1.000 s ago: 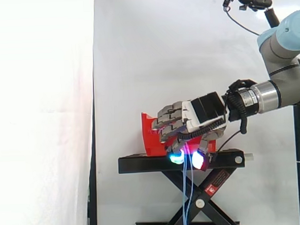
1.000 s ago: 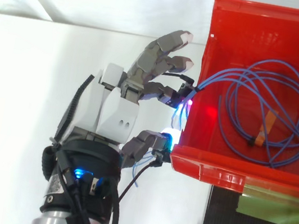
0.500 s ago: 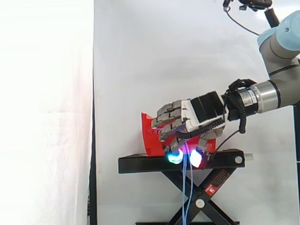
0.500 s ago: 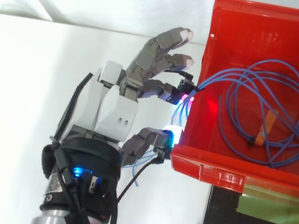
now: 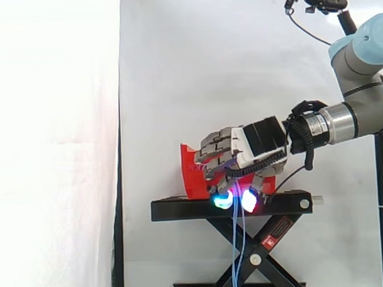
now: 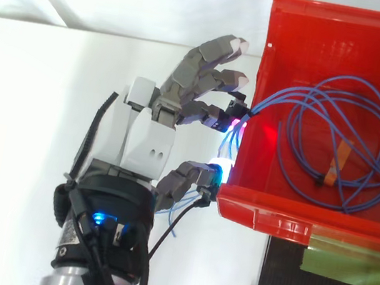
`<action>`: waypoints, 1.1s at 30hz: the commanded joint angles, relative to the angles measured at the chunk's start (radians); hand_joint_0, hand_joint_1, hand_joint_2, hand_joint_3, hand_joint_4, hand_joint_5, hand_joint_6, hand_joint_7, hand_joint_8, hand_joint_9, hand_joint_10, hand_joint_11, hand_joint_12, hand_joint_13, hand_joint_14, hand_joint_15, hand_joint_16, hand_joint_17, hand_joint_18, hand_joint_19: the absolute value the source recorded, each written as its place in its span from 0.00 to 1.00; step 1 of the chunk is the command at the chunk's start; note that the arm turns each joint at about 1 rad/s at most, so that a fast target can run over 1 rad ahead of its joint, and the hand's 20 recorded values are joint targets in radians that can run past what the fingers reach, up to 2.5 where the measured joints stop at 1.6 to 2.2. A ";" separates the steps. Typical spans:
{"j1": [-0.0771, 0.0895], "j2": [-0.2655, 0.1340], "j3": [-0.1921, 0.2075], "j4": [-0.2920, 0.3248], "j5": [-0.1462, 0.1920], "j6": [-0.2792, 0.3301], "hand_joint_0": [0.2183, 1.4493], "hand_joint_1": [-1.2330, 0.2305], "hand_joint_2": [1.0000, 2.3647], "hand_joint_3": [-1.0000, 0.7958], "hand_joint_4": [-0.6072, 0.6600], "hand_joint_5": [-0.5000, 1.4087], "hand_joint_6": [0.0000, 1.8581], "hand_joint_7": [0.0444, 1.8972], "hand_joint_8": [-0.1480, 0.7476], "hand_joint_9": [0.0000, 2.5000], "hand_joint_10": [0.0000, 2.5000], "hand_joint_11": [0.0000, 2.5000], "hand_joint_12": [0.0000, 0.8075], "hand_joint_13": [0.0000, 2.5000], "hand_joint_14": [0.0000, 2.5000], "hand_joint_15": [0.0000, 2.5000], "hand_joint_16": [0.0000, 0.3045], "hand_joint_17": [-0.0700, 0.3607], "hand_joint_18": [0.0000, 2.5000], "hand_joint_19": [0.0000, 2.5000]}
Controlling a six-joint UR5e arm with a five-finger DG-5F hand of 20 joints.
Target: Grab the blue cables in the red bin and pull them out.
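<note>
— Looking at the robot hand (image 6: 147, 147), would you say it has hold of anything?

— Not yet, I'd say. One fingertip (image 6: 234, 126), glowing magenta, and the thumb's pale pad are still apart, facing each other right at the outer wall of the red bin (image 6: 294, 217). The blue cables (image 6: 267, 103) come over that wall and pass between them. The other fingers stand off, half straight, touching nothing.

— And the rest of the cables?

— Mostly inside the bin, lying in loose overlapping loops, with a bit of tape (image 6: 340, 155) round some strands. From the side, a few strands hang below the hand, down past the black stand (image 5: 181, 210).

— What could spoil it?

— It'll only be a pinch on thin, smooth strands. Pull sharply and they may slide out from between the pads. Or the loops snarl, the taped bundle catches on the rim, and the bin itself gets dragged or tipped on the stand. I can't see anything holding it down.
</note>
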 commanded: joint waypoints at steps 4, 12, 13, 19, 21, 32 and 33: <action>0.001 0.000 0.000 0.006 0.000 0.000 0.45 0.16 0.00 0.00 0.52 0.70 0.13 0.33 0.43 0.29 0.01 0.24 0.40 0.20 0.01 0.16 0.14 0.39 0.13 0.20; 0.001 0.000 0.000 0.007 0.000 0.000 0.45 0.16 0.00 0.00 0.53 0.70 0.13 0.33 0.43 0.29 0.01 0.24 0.40 0.20 0.01 0.16 0.14 0.39 0.13 0.21; 0.000 0.000 0.000 0.007 0.000 0.000 0.45 0.16 0.00 0.00 0.52 0.70 0.13 0.33 0.43 0.29 0.01 0.24 0.40 0.20 0.01 0.16 0.14 0.39 0.13 0.21; 0.000 0.000 0.000 0.007 0.000 0.000 0.45 0.16 0.00 0.00 0.52 0.70 0.13 0.33 0.43 0.30 0.01 0.24 0.41 0.21 0.01 0.16 0.14 0.39 0.14 0.21; 0.001 0.000 0.000 0.007 0.000 0.000 0.45 0.16 0.00 0.00 0.52 0.71 0.13 0.33 0.43 0.30 0.01 0.25 0.41 0.21 0.01 0.17 0.14 0.39 0.14 0.21; 0.000 0.000 0.000 0.007 0.000 0.000 0.45 0.16 0.00 0.00 0.52 0.72 0.14 0.33 0.43 0.30 0.01 0.25 0.40 0.21 0.01 0.16 0.14 0.39 0.14 0.21; 0.001 0.000 0.000 0.007 0.000 0.000 0.45 0.16 0.00 0.00 0.52 0.72 0.15 0.33 0.42 0.30 0.01 0.25 0.40 0.21 0.01 0.17 0.14 0.39 0.14 0.21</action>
